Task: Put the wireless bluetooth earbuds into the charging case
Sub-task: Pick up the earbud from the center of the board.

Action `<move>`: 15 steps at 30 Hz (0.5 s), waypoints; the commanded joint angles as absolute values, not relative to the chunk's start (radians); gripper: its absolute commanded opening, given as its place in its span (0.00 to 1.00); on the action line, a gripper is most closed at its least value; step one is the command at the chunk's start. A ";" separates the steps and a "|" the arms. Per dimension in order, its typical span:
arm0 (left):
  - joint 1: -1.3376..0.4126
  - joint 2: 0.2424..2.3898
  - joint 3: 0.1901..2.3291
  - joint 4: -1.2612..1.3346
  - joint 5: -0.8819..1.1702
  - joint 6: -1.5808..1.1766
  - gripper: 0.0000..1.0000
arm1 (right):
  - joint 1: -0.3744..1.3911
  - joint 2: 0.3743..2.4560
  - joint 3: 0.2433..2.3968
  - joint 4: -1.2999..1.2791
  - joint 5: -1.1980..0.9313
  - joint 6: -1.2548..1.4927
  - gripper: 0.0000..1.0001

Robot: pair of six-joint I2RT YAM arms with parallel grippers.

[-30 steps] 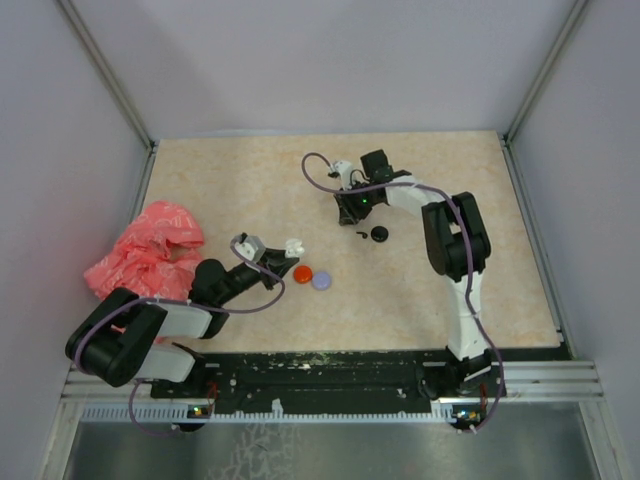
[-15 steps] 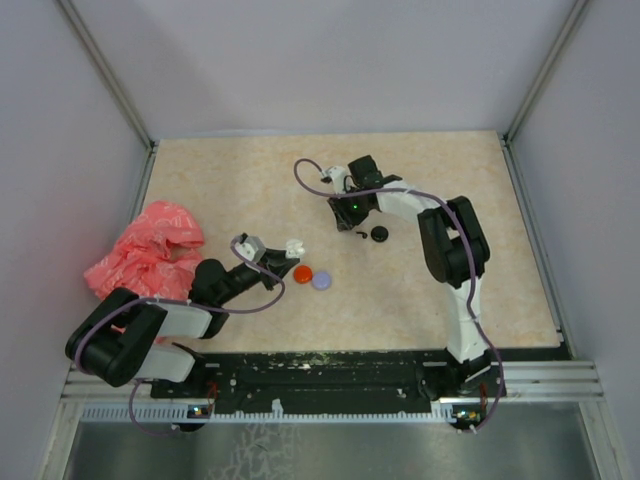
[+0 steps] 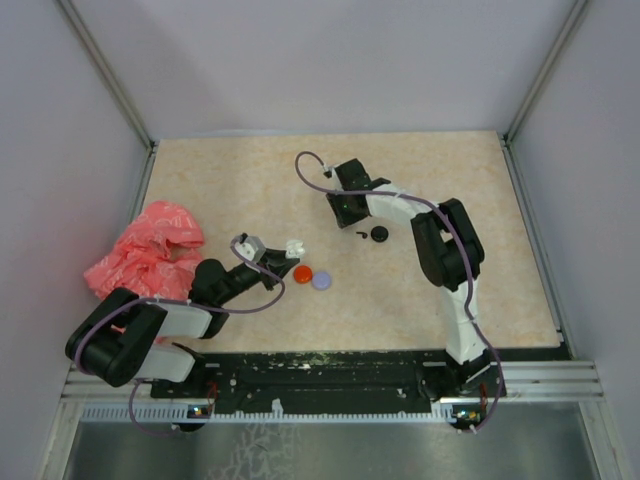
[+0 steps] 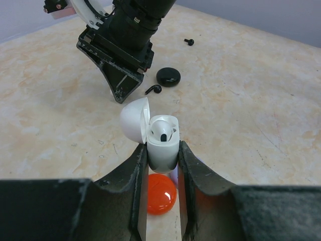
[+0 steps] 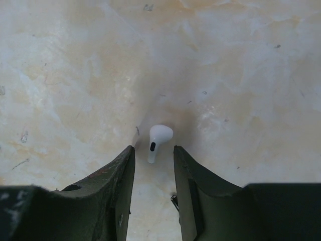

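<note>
White earbud (image 5: 160, 134) was noted between the released right claw's (image 5: 153, 150) tips; centred closure was advised. Charging case (image 4: 162, 143) was held by left claw (image 4: 160, 156).

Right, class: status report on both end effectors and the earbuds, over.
Left end effector shut on open white case, one earbud seated. Right end effector open, straddling loose white earbud on table. Nothing blocking it.

From above, the right gripper (image 3: 346, 212) hides the white earbud (image 5: 159, 134); the left gripper (image 4: 162, 147) covers the sides of the charging case (image 4: 163, 138).
</note>
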State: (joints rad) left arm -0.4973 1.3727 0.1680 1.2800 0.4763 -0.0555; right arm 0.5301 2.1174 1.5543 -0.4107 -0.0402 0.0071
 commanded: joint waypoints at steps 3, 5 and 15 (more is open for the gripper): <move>-0.491 1.370 0.184 1.334 0.497 -0.070 0.00 | 0.538 2.132 1.634 -0.395 0.049 0.050 0.37; -0.489 1.370 0.183 1.336 0.498 -0.071 0.00 | 0.538 2.149 1.647 -0.401 0.043 0.043 0.36; -0.490 1.378 0.184 1.341 0.498 -0.077 0.00 | 0.544 2.174 1.670 -0.433 0.053 0.061 0.33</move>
